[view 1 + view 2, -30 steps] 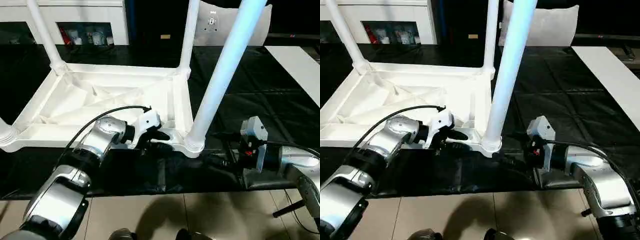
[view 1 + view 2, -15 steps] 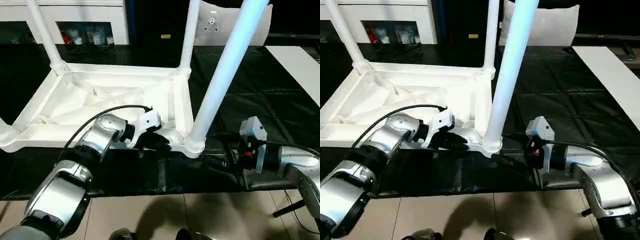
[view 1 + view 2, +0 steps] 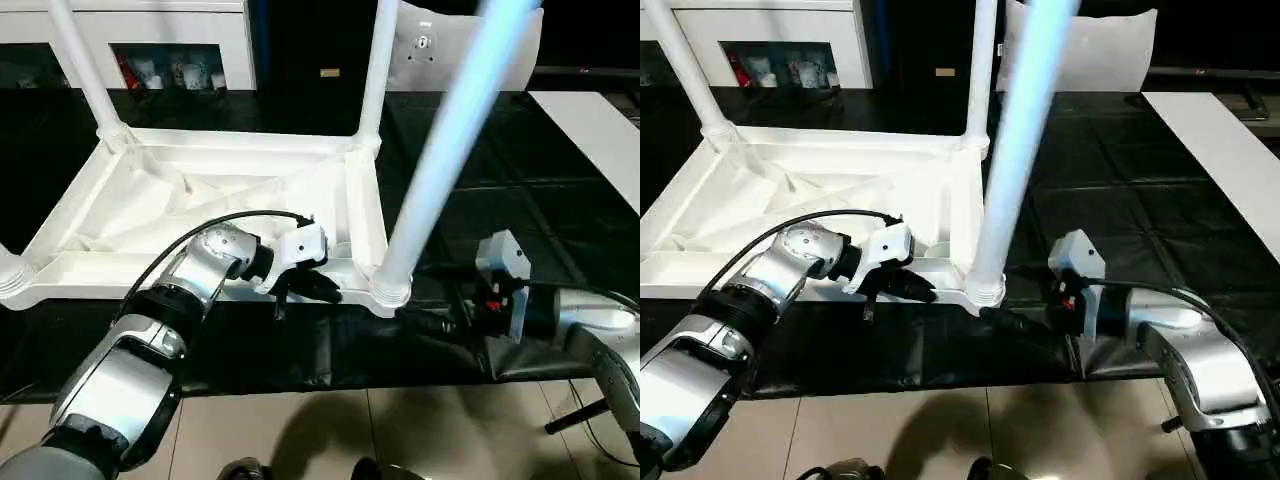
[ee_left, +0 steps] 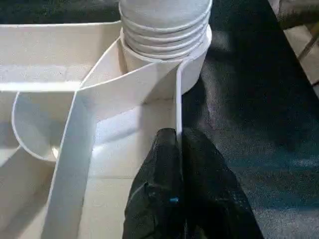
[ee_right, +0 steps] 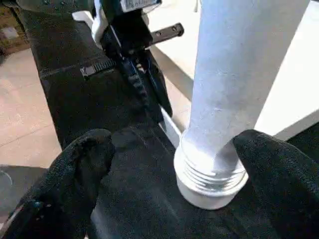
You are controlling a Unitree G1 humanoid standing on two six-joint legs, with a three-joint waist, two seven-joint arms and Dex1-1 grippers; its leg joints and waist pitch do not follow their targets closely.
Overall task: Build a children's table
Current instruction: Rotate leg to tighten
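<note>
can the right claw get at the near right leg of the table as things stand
Probably yes. The right claw is open, its two fingers standing on either side of the near right leg just above its threaded base. Nothing but the leg lies between them. The left claw is shut on the table's rim nearby, clear of the leg.

We see the nearest leg [image 3: 440, 160] of the children's table [image 3: 200, 200] smeared with blur along its shaft, and its top runs out past the picture's upper edge, as do the tops of the two far legs [image 3: 372, 70]. The corner socket [image 3: 12, 272] far to the outer side of the left gripper [image 3: 322, 287] is cut by the picture's edge. That gripper's fingers [image 4: 167, 164] cover the stretch of table rim they pinch. In the right wrist view, the right gripper's fingers [image 5: 75, 164] are cropped at the sides. Small items on the cabinet [image 3: 150, 30] shelf are too small for us to identify.
</note>
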